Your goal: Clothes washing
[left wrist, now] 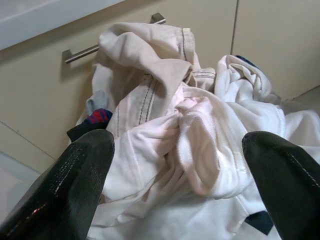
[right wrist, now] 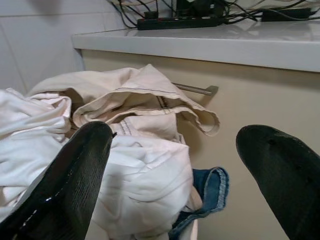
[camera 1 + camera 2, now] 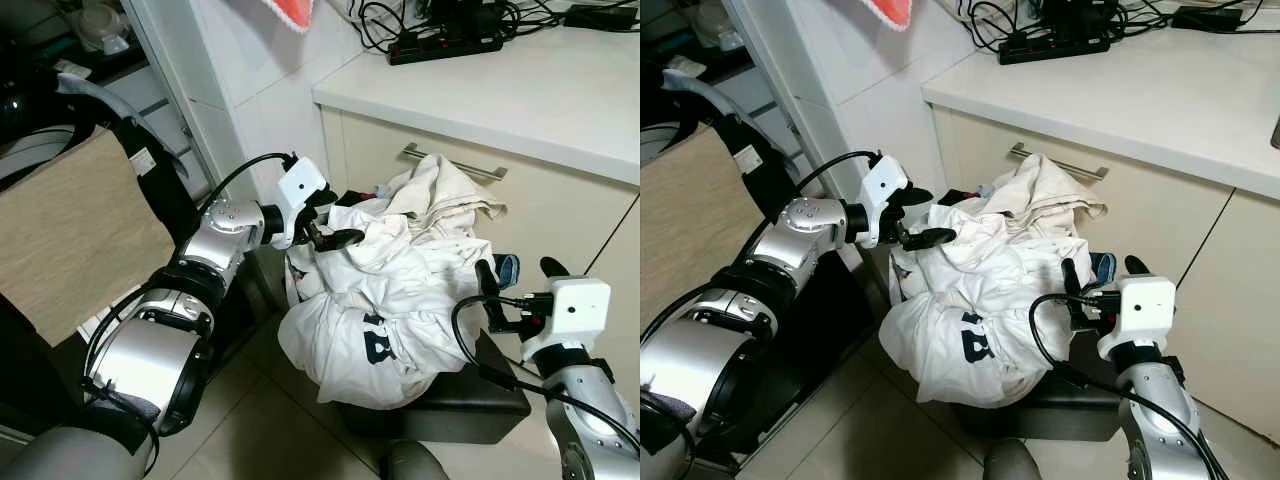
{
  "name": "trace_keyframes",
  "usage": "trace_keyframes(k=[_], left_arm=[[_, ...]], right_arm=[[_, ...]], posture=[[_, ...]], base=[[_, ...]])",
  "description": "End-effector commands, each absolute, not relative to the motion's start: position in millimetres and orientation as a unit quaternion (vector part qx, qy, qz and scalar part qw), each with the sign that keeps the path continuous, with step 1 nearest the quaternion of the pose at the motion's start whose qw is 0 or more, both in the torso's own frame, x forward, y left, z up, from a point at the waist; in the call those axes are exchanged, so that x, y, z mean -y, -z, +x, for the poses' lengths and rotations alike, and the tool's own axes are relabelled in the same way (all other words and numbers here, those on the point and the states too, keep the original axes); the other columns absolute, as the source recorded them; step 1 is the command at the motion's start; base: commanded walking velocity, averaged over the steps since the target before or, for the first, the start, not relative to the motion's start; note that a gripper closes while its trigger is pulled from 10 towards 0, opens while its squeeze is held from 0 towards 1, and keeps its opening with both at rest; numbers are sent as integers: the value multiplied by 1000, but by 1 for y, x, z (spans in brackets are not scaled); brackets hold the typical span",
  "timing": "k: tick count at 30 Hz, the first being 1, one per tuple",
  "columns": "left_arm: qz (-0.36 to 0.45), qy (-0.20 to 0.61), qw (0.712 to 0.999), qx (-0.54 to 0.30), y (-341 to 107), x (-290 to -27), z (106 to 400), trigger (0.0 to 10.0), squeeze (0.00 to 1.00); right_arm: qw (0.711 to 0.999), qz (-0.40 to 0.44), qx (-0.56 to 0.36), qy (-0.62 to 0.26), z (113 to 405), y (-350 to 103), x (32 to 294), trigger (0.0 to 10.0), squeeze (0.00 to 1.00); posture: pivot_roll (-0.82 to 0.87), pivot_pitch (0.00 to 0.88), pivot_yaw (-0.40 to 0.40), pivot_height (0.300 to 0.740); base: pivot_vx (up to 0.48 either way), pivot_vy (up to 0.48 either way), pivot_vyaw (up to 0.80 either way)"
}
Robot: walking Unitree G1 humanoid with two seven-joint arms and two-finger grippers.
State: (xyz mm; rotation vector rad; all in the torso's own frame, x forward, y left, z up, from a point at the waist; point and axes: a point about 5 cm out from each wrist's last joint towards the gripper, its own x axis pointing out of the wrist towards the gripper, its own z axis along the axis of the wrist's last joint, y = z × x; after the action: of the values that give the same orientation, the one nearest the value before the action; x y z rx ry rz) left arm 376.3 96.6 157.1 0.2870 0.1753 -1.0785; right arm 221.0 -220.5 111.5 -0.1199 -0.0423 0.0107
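heap of white and cream clothes (image 3: 390,290) piled on a black stool (image 3: 450,400).
left gripper (image 3: 328,222) is spread at the heap's upper edge; right gripper (image 3: 520,280) is spread just beside it.

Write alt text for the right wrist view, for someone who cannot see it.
The right gripper, fingers spread open, points at a heap of white and cream clothes piled against a beige cabinet drawer. A blue denim hem pokes out beneath, and a black power strip lies on the countertop above.
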Motion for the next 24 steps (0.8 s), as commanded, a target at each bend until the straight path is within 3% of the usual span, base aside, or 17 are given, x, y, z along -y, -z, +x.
trace_keyframes(k=[1,4,5,15,23,24], left_arm=[[144,509,844,-85,-161,-101,378,10000,1000],[142,515,841,-85,-161,-94,378,10000,1000],[147,511,843,-85,-159,-87,378,10000,0],[196,438,871,-103,-141,-68,379,10000,0],[242,426,862,-130,-118,-58,370,10000,0],[235,419,866,-138,-116,-58,370,4784,0]], right_arm=[[998,-57,31,-7,219,-116,219,10000,0],[998,-58,30,-9,219,-115,218,10000,0],[998,-59,33,-11,220,-117,216,10000,0],[996,-67,41,-35,215,-126,207,10000,0],[997,-68,33,-28,209,-125,208,10000,0],[997,-68,33,-27,209,-125,208,10000,0]], posture=[[-493,0,200,714],[-502,0,203,714],[-509,0,204,714],[-559,0,195,714],[-573,11,206,714],[-573,12,208,714]], base=[[0,0,0],[0,0,0],[0,0,0],[0,0,0],[0,0,0],[0,0,0]])
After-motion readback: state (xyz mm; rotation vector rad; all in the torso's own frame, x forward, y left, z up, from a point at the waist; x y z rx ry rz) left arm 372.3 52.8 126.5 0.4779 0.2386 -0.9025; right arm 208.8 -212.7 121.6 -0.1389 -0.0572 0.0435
